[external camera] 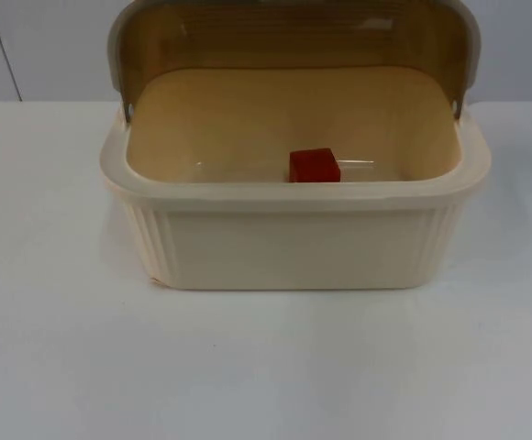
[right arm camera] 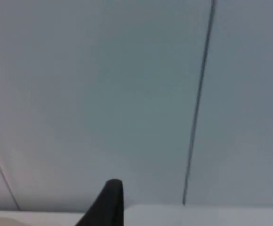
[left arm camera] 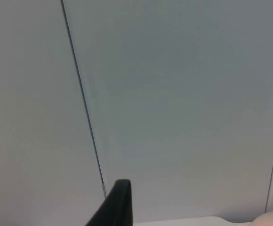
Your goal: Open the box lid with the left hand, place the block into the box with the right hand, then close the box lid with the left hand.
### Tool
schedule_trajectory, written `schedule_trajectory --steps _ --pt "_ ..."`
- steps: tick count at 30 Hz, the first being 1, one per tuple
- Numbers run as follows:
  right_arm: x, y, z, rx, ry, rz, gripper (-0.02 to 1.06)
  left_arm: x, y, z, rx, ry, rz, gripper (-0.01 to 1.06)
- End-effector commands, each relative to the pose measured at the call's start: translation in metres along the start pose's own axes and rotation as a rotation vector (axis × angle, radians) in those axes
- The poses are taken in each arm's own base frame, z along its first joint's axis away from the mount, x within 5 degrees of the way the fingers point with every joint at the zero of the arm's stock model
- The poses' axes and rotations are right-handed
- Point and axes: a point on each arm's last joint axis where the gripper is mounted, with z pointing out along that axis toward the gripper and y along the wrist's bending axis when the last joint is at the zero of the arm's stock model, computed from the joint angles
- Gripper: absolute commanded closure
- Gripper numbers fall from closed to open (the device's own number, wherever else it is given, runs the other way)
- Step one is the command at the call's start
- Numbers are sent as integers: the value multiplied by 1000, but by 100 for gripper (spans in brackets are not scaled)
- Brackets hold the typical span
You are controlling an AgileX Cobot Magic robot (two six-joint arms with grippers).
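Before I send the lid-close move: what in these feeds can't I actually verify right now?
- Lid: its upper edge is cut off by the frame in the top view.
- Red block: its lower part is hidden behind the box's front rim.
- Left gripper: only one fingertip shows against the partition wall; jaws unreadable.
- Right gripper: same, one fingertip.

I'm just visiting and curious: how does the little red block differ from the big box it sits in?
The block is red; the box is cream. The block is small and plain-sided; the box is far larger, with ribbed corners. The block looks solid; the box is hollow, its brownish see-through lid tilted up at the back. Both are boxy in shape and sit upright.
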Motion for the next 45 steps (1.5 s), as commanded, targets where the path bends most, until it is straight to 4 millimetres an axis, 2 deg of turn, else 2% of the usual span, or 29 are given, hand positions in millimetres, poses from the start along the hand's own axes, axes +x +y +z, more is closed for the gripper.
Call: schedule_trajectory --steps 1,4,8,19,23,32,38,44,45 --pt "10 -6 0 21 17 7 -1 0 0 -2 -3 -10 0 3" --pt "23 -9 6 39 54 5 -1 0 0 -2 -3 -10 0 3" --pt "31 -10 9 54 59 42 -1 0 0 -2 -3 -10 0 3" --pt "34 -23 8 201 69 110 -1 0 0 -1 -2 -8 0 3" --pt "32 -21 5 193 59 104 -1 0 0 -1 -2 -7 0 3" --pt "33 -3 5 129 93 32 -1 -6 2 0 -19 -79 31 3" --pt "36 7 5 31 122 2 -1 6 -1 26 2 12 -4 3" --pt "37 7 5 27 137 -12 -1 14 -1 46 2 49 6 3" --pt "36 7 5 29 132 -15 -1 16 -1 54 2 44 6 3"
